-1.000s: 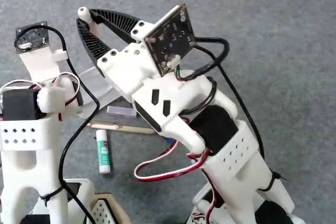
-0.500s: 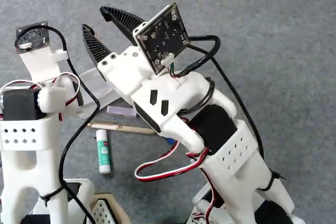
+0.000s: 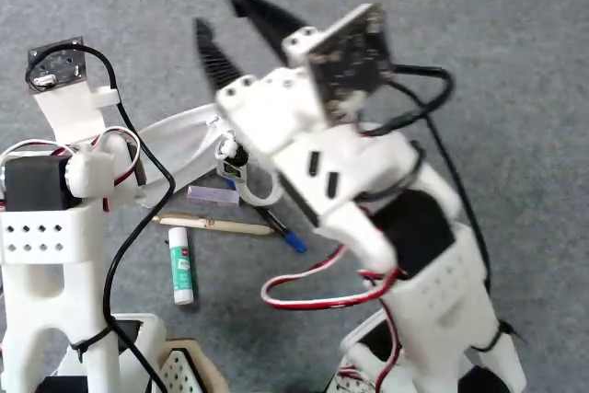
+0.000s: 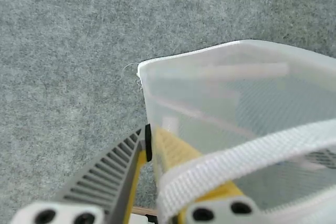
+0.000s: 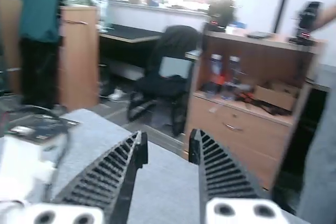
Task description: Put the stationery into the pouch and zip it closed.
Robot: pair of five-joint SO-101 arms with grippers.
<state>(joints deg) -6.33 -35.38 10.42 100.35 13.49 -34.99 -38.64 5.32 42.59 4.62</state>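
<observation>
A translucent pouch [image 3: 179,140] with a white strap lies on the grey table, and my left gripper [image 4: 149,142] is shut on its edge [image 4: 144,90]. Beside the pouch lie a purple eraser [image 3: 212,195], a wooden pencil [image 3: 212,224], a glue stick [image 3: 181,264], a blue pen [image 3: 279,229] and a white ring [image 3: 260,192]. My right gripper [image 3: 216,11] is raised above the table and open, with nothing between its black fingers [image 5: 113,174]. It points off towards the room.
The left arm's white body [image 3: 51,227] stands at the front left and the right arm [image 3: 386,227] crosses the middle. Bare grey table [image 3: 515,89] stretches to the right and far side. An office with desks shows behind.
My right gripper has opened and swung up and to the right, off the pouch, uncovering the pen and the ring. A small white bit at its tip is gone. The left arm kept still.
</observation>
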